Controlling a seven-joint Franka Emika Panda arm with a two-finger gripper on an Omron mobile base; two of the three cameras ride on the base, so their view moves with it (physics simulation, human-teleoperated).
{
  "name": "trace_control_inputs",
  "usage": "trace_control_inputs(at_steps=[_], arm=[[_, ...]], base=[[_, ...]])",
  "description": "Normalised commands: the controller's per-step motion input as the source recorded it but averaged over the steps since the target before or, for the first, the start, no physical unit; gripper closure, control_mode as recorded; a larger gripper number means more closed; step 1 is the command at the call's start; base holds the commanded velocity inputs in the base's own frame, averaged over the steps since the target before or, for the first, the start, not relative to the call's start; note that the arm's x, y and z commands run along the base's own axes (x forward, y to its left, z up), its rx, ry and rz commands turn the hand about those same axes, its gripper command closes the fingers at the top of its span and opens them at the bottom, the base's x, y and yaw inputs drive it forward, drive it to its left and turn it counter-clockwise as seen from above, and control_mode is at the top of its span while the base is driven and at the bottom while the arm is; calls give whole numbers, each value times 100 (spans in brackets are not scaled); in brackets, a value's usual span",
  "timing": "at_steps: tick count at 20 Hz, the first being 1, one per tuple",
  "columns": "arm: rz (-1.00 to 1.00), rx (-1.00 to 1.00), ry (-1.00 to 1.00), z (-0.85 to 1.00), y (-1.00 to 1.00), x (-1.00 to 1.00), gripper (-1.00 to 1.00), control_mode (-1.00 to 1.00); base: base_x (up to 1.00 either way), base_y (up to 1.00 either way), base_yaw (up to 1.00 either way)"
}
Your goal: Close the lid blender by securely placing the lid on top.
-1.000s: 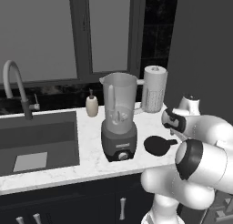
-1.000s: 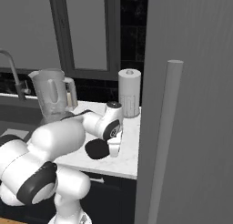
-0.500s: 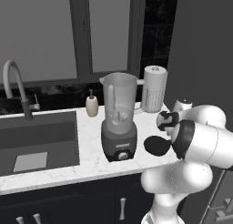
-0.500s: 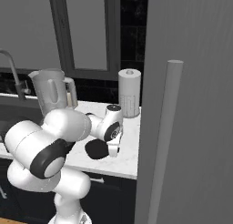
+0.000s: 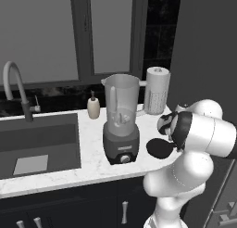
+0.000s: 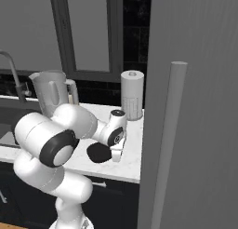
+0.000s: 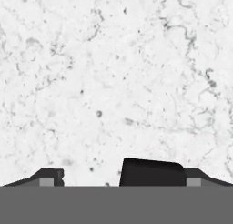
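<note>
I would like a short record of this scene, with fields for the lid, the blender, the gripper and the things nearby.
lid: flat on the white counter, right of the blender
blender: upright, jar open, no lid on it
gripper: low over the counter beside the lid; a black edge shows between its tips in the hand view; grip unclear
nearby: paper-towel roll, soap bottle, sink, faucet
</note>
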Motion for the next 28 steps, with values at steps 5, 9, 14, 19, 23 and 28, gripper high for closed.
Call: trace_control_inputs(at_steps=[5, 9, 14, 19, 23, 28], arm=[[0, 0, -1, -5, 21, 0, 100, -100], [0, 0, 0, 0, 15, 0, 100, -100], [-6, 0, -6, 35, 4, -9, 100, -100], [-9, 0, -9, 95, 0, -14, 100, -100], [-10, 0, -2, 85, 0, -3, 100, -100], [-12, 0, -2, 92, 0, -3, 100, -100]], base=[[0, 0, 0], [0, 0, 0], [0, 0, 0], [0, 0, 0], [0, 0, 0], [0, 0, 0]])
